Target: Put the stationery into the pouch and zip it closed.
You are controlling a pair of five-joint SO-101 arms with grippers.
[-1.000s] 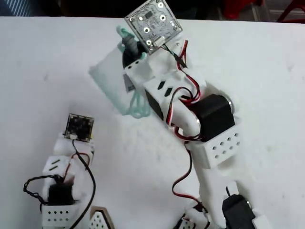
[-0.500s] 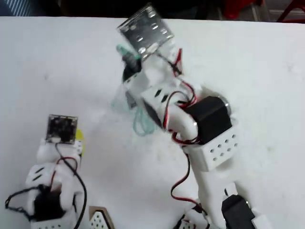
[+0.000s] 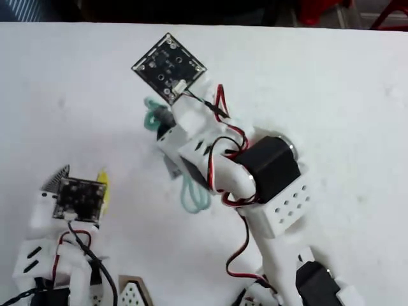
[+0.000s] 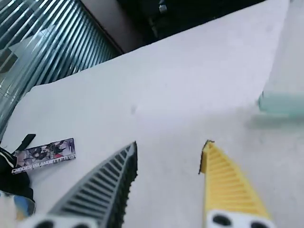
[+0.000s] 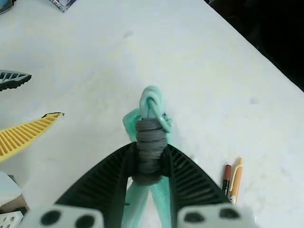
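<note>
We find the right claw (image 5: 149,153) clamped on the pouch's teal cord (image 5: 152,102); the left claw (image 4: 169,145) stands open, apart from that cord. Two pens (image 5: 232,179) lie on the counter (image 5: 95,47) near the cord (not yet packed), so we judge that loading and zipping remain.

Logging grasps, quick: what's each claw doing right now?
Left claw: open, empty.
Right claw: closed on the teal cord.
</note>
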